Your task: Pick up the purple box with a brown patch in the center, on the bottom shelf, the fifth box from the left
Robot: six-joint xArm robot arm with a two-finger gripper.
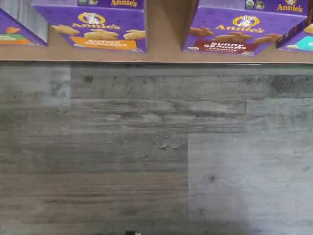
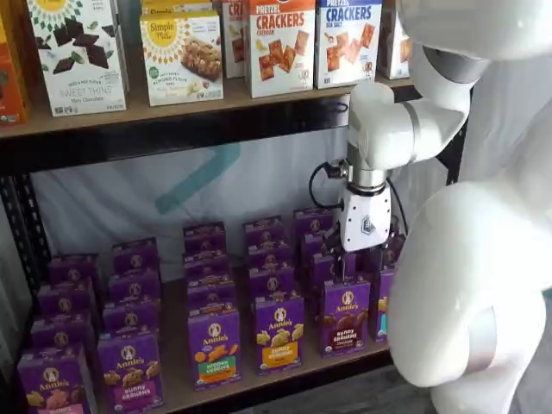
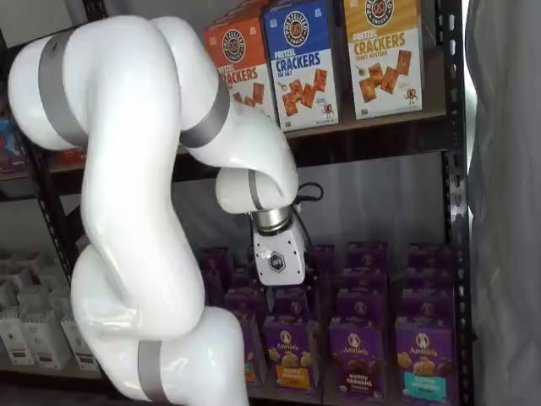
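Judging by its thin purple cardboard, the small upright brown-patched carton (image 2: 346, 315) at the wooden bottom shelf's (image 2: 285, 375) front edge looks light and crushable (gripper (image 2: 364, 259) open above), best pinched across its narrow sides.

A: Where does the white jointed robot arm (image 3: 144, 211) stand?
B: It folds down, wrist pointing toward six o'clock in both shelf views.
A: And the white-bodied gripper with two black fingers (image 2: 360, 259)?
B: Hanging straight down, jaws spread wide, holding nothing.
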